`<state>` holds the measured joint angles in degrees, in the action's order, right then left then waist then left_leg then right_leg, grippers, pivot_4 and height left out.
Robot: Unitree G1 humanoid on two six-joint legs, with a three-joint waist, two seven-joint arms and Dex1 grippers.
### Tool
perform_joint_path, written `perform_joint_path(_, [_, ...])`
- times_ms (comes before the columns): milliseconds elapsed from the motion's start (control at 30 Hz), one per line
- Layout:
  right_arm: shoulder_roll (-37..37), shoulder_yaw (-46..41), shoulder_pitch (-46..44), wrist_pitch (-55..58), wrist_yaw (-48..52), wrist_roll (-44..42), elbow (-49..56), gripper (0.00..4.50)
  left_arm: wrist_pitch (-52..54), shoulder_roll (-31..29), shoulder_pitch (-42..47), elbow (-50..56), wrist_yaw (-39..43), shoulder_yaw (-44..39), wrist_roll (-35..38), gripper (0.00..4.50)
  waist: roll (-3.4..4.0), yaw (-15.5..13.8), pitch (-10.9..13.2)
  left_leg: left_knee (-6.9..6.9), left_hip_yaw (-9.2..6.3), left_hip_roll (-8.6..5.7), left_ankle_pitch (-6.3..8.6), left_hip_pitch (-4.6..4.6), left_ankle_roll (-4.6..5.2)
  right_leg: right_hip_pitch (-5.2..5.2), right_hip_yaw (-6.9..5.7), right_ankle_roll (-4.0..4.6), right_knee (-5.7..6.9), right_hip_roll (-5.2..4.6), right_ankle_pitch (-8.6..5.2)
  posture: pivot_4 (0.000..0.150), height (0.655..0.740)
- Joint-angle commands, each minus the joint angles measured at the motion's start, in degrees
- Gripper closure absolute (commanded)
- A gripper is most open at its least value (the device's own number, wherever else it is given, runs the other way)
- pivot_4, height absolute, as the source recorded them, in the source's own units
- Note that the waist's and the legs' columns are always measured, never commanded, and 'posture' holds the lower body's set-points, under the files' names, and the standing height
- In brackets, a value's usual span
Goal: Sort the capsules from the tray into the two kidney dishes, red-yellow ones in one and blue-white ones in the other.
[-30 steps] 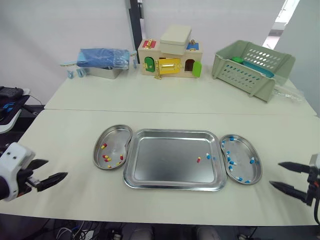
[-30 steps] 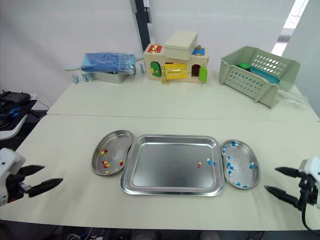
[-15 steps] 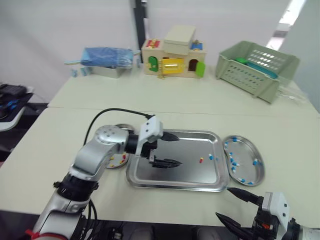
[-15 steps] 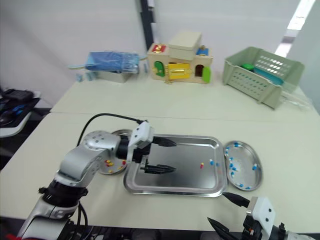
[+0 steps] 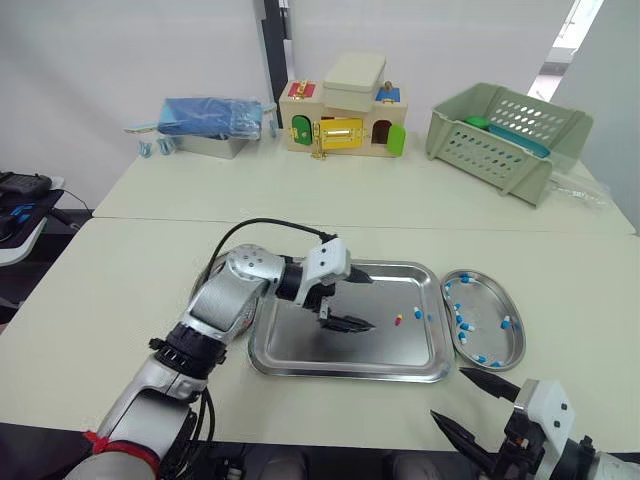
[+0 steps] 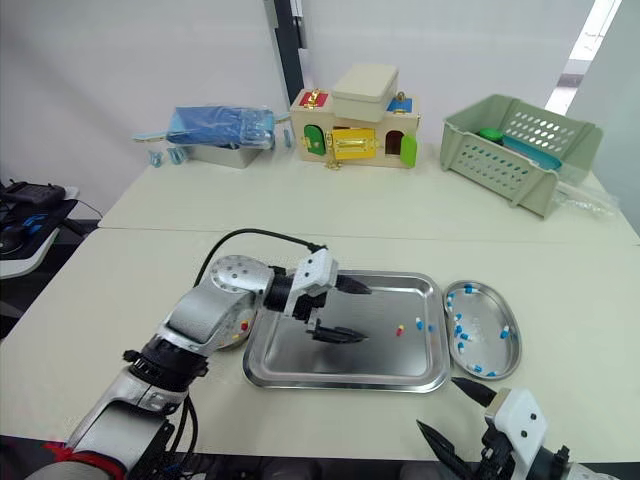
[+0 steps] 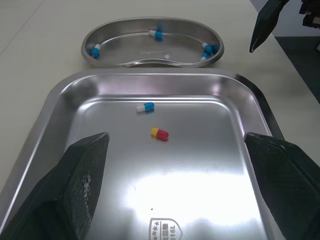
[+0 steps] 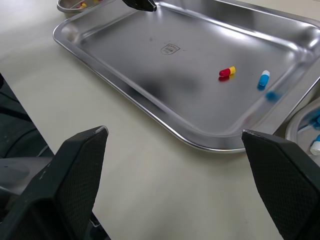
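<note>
Cream tables (image 5: 330, 190) edge to edge; white wall (image 5: 120, 50) behind; bright window (image 5: 563, 35) upper right

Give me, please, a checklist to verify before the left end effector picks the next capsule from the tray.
1. Left end effector open: ok, its fingers stand wide apart above the tray.
2. Red-yellow capsule free to grasp: ok, it lies apart from the blue-white capsule.
3. Capsule between the fingers: not ok, it lies ahead of the fingertips.
4. Right end effector out of the way: ok, open and off the tray.
5. Right kidney dish holds blue-white capsules only: ok.
6. Left kidney dish has free room: cannot tell, it is mostly hidden.
</note>
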<state>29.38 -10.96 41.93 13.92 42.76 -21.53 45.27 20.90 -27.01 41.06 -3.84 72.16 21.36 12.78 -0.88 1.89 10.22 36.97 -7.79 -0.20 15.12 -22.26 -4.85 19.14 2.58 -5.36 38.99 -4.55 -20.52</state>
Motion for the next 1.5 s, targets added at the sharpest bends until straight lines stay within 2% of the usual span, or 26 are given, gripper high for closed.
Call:
perform_joint_path(33, [-0.3, 0.2, 1.1, -0.9, -0.8, -0.4, 1.9, 0.00, -2.4, 1.1, 1.8, -1.0, 0.6, 1.7, -1.9, 0.03, 0.01, 0.0, 0.0, -0.01, 0.00, 0.00, 0.00, 0.00, 0.00, 0.00, 0.00, 0.00, 0.00, 0.00, 0.00, 0.150, 0.7400])
perform_joint_path(633, [-1.1, 3.3, 2.2, -2.9, -3.9, 1.7, 1.7, 0.00, -11.7, 10.1, 7.0, -16.3, -1.0, 8.7, -13.1, 0.03, 0.00, 0.0, 0.0, 0.01, -0.01, -0.01, 0.00, -0.01, 0.00, 0.01, -0.01, 0.00, 0.00, 0.00, 0.00, 0.150, 0.7400])
perform_joint_path(1100, [-1.4, 5.1, 2.4, -3.5, -5.9, 2.7, 2.1, 0.00, -14.7, 15.0, 9.2, -26.5, -0.9, 9.4, -17.3, 0.03, 0.00, 0.0, 0.0, 0.01, -0.01, -0.02, 0.00, -0.03, 0.00, 0.01, -0.02, 0.00, 0.00, 0.00, 0.00, 0.150, 0.7400])
perform_joint_path(1200, [-1.4, 5.4, 2.8, -3.9, -6.1, 3.0, 2.0, 0.00, -15.0, 15.3, 9.4, -27.5, -0.9, 9.3, -17.7, 0.58, 0.00, 0.0, 0.0, 0.01, -0.02, -0.02, 0.00, -0.03, 0.00, 0.01, -0.02, 0.00, 0.00, 0.00, 0.00, 0.150, 0.7400])
perform_joint_path(1500, [-1.3, 5.8, 2.9, -4.2, -6.6, 3.1, 1.8, 0.00, -15.5, 15.3, 9.7, -28.7, -0.5, 9.2, -18.8, 3.55, 0.00, 0.0, 0.0, 0.01, -0.02, -0.02, 0.00, -0.02, 0.00, 0.00, -0.02, 0.00, 0.01, 0.00, 0.00, 0.150, 0.7400])
